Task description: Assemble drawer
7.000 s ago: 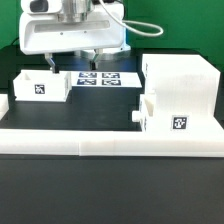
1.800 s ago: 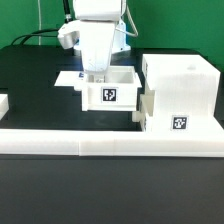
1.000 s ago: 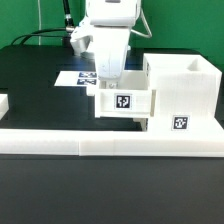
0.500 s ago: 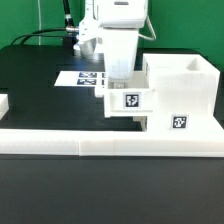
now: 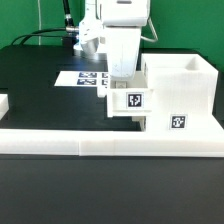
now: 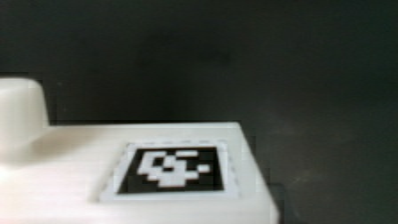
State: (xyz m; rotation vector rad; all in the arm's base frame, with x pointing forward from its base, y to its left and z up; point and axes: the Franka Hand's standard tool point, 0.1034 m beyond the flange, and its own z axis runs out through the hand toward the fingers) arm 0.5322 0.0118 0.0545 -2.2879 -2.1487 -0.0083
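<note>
In the exterior view my gripper point(image 5: 122, 80) reaches down from above and is shut on a small white tray box point(image 5: 128, 102) with a black-and-white tag on its front. The box hangs just above the table, right against the exterior view's left side of the large white cube-like casing point(image 5: 182, 80). A lower white part with a tag point(image 5: 178, 123) sits at the casing's front. My fingertips are hidden by the box wall. The wrist view shows a white box surface with a tag point(image 6: 173, 168) and a rounded white knob point(image 6: 18, 110); the jaws do not show there.
The marker board point(image 5: 82, 77) lies on the black table behind the held box. A long low white rail point(image 5: 100, 142) runs along the front. A white part point(image 5: 3, 103) shows at the exterior view's left edge.
My gripper took the tray box from the exterior view's left and has carried it steadily to the right, until it meets the casing's side.
</note>
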